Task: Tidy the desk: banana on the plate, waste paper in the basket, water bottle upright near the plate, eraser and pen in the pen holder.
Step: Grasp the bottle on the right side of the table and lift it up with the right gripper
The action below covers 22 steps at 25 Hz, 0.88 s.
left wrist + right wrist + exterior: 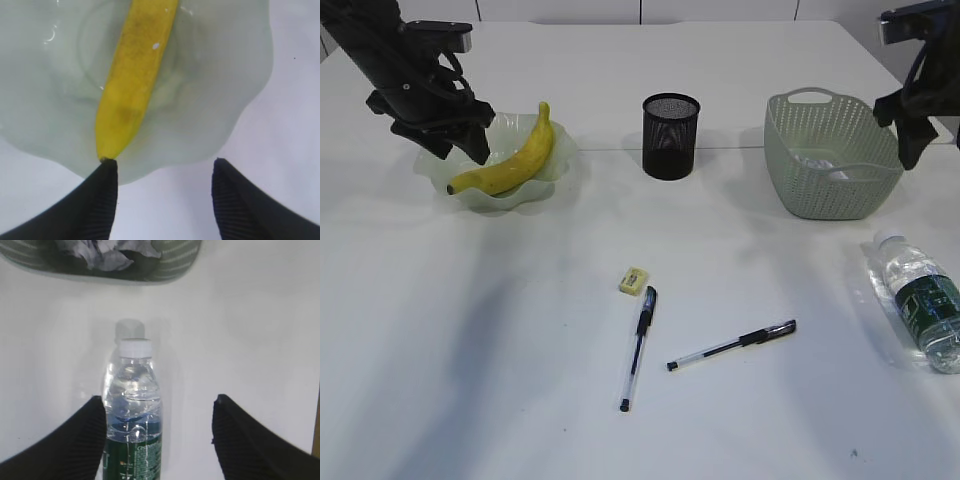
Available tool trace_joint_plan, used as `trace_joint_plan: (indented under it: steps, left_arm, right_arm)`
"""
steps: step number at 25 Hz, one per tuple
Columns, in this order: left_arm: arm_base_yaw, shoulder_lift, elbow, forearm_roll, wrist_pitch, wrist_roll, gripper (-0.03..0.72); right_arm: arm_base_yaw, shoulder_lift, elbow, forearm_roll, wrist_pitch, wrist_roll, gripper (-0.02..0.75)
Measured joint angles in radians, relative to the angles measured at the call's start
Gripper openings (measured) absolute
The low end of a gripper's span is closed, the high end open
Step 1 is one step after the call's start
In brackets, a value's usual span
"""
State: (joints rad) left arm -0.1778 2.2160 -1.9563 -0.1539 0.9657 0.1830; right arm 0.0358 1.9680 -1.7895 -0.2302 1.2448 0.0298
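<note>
The yellow banana point(510, 160) point(132, 75) lies in the pale green wavy plate point(552, 150) point(220, 75) at the back left. My left gripper point(463, 150) point(165, 165) hovers open at the plate's left rim with nothing between its fingers. Crumpled waste paper point(817, 160) point(105, 252) sits in the grey-green basket point(830, 190) point(170, 267). The water bottle point(920, 300) point(132, 410) lies on its side at the right edge. Above it, beside the basket, my right gripper point(908, 150) point(160, 402) hangs open and empty. The eraser point(634, 280) and two pens point(640, 345) point(732, 346) lie on the desk point(470, 350). The black pen holder point(670, 135) stands at the back centre.
</note>
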Motion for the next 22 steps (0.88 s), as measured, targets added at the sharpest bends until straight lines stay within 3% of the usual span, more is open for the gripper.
trace_joint_plan:
  steps: [7, 18, 22]
  left_arm:
    - [0.000, 0.000, 0.000, -0.038, 0.003, 0.000, 0.420]
    - [0.000, 0.000, 0.000, -0.043, 0.073, 0.000, 0.420]
    - [0.000, 0.000, 0.000, -0.043, 0.103, 0.000, 0.420]
  right_arm:
    - [0.000, 0.000, 0.084, -0.061, -0.004, 0.007, 0.498]
    - [0.000, 0.009, 0.087, 0.123, -0.008, 0.044, 0.501]
    - [0.000, 0.038, 0.087, 0.134, -0.009, 0.099, 0.563]
